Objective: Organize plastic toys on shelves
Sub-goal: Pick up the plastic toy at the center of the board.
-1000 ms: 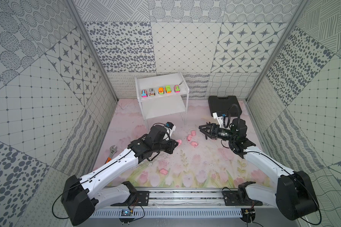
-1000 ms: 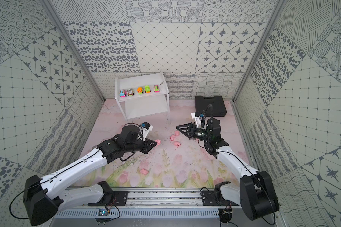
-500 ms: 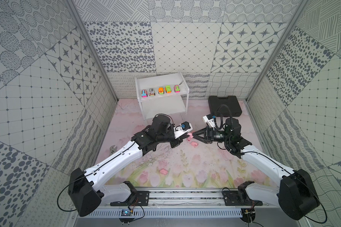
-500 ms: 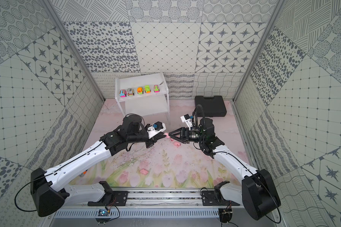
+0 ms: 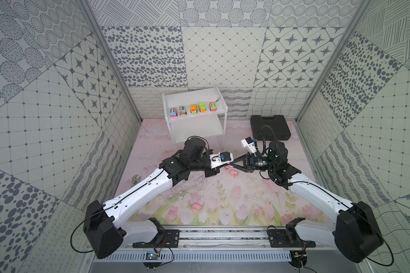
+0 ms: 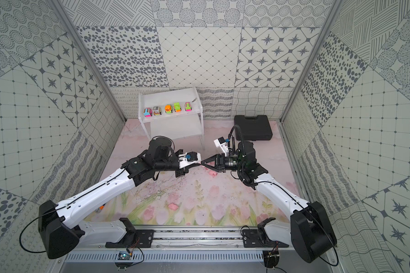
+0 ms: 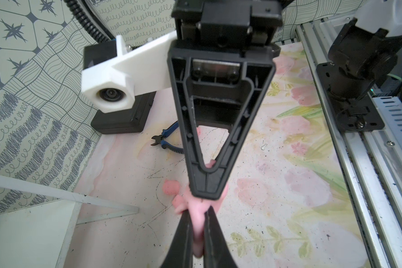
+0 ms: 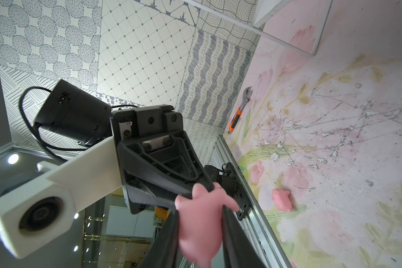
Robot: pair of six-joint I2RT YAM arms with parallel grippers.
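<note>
Pink pig [image 8: 202, 222] hung just in front of the shelves [image 5: 189, 98] — left gripper [image 7: 198, 213] stayed clamped on it. Right gripper [image 8: 200, 208], spread wide a second earlier, now pinched it too.

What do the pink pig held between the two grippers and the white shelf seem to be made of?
The pink pig looks like plastic, perhaps soft and rubbery, matte: smooth rounded skin, no hard glints. The white shelf seems to be painted wood or rigid plastic board, satin: flat thin panels with crisp edges.
</note>
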